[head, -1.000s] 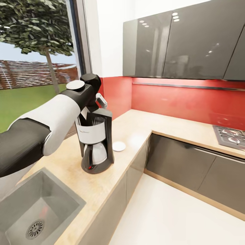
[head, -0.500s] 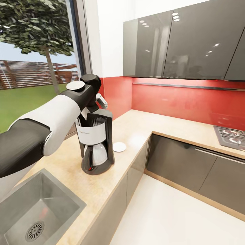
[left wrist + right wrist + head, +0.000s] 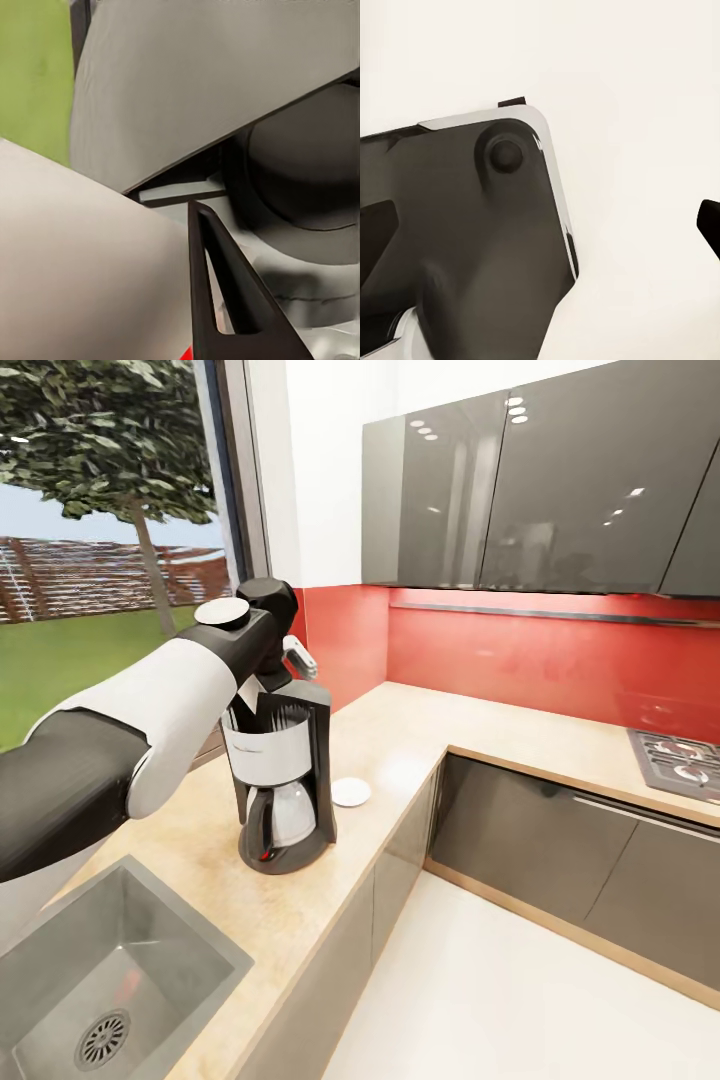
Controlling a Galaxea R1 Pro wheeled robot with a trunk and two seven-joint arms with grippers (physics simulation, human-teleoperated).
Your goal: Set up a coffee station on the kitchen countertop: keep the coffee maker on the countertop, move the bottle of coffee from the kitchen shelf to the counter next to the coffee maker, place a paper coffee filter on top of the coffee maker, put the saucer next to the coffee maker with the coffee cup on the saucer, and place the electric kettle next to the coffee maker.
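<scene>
1. The coffee maker point(image 3: 282, 780) stands on the countertop point(image 3: 400, 745) between the sink point(image 3: 100, 980) and the corner
2. The saucer point(image 3: 350, 791) lies just beside its base, bare
3. The left gripper point(image 3: 290, 660) hovers over the machine's open top; I cannot tell whether its fingers are spread or pinching anything
4. The right gripper's fingers point(image 3: 375, 229) sit wide apart over pale floor

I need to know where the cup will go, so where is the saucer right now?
In the head view the saucer lies flat on the kitchen countertop, just to the right of the coffee maker and near the counter's inner corner edge.
</scene>
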